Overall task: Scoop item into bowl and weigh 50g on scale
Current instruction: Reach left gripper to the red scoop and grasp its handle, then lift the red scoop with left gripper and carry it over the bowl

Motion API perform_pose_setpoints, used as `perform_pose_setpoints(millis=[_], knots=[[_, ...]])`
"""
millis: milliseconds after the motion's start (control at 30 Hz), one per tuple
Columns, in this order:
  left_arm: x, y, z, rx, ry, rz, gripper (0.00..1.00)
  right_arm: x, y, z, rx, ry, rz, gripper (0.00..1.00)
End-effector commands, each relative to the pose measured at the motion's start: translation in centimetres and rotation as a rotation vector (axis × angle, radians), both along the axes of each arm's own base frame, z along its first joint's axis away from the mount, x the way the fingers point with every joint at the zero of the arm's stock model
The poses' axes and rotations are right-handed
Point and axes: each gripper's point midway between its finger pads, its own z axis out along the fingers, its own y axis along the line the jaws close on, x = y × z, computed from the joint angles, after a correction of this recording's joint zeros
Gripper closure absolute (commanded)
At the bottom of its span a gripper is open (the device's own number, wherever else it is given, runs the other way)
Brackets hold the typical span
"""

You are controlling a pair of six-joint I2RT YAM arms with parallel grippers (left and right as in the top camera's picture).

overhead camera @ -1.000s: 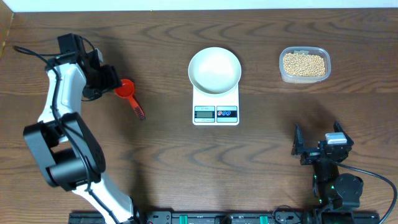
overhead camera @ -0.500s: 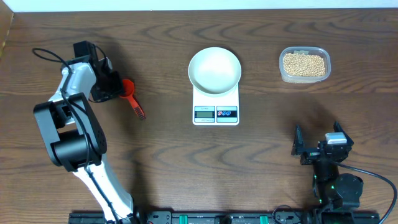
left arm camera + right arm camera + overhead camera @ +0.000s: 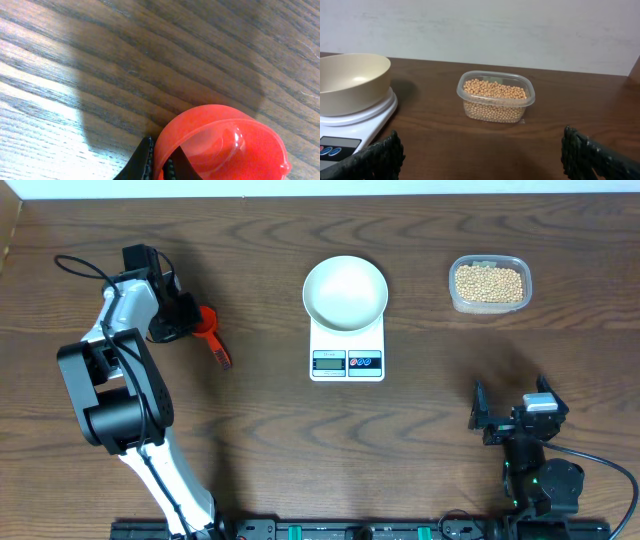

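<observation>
Left fingers (image 3: 143, 161) pinch red scoop (image 3: 220, 145) rim; right fingers (image 3: 380, 157) spread, beans (image 3: 495, 97) ahead, well apart.

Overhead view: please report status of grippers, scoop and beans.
Left gripper shut on red scoop rim. Right gripper open, holding nothing. Bowl empty on scale; beans all in clear tub. Scale stands between scoop and tub.

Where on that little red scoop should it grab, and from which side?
Probably the thin upright wall of the red scoop, from the left: the left gripper sits there, a finger either side of the rim. Its handle lies flat, harder to pinch.
</observation>
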Motion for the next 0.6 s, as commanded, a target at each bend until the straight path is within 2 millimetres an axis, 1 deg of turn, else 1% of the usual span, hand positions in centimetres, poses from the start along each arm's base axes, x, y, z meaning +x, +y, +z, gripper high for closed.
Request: perform_pose_setpoints(millis=[0,67,167,267,333,400,467,500,533,567], knots=[[0.4,0.3,1.6,0.014,-0.023,0.063,0.93,0.0,0.1,-0.1,-0.005,-0.001,0.001,0.01],[0.9,-0.2,3.7,-0.012,-0.076,0.071,0.93,0.0,0.1,-0.1,-0.005,-0.001,0.001,0.01],[1.6,-1.1,7.6,-0.068,-0.169,0.11,0.93,0.0,0.1,-0.1,-0.005,-0.001,0.001,0.01],[1.9,-2.6,11.5,-0.171,-0.248,0.177,0.93,0.0,0.1,-0.1,-0.005,-0.001,0.001,0.01],[1.8,-4.2,14.0,-0.256,-0.28,0.218,0.93,0.0,0.1,-0.1,-0.005,-0.001,0.001,0.01],[1.5,-5.4,15.3,-0.29,-0.288,0.244,0.93,0.0,0.1,-0.1,-0.005,-0.001,0.001,0.01],[1.2,-6.8,16.1,-0.304,-0.285,0.244,0.93,0.0,0.1,-0.1,-0.005,-0.001,0.001,0.01],[1.1,-7.8,16.3,-0.312,-0.278,0.235,0.93,0.0,0.1,-0.1,-0.005,-0.001,0.001,0.01],[0.9,-9.8,16.3,-0.327,-0.261,0.216,0.93,0.0,0.1,-0.1,-0.005,-0.001,0.001,0.01],[0.9,-11.0,16.3,-0.333,-0.254,0.195,0.93,0.0,0.1,-0.1,-0.005,-0.001,0.001,0.01]])
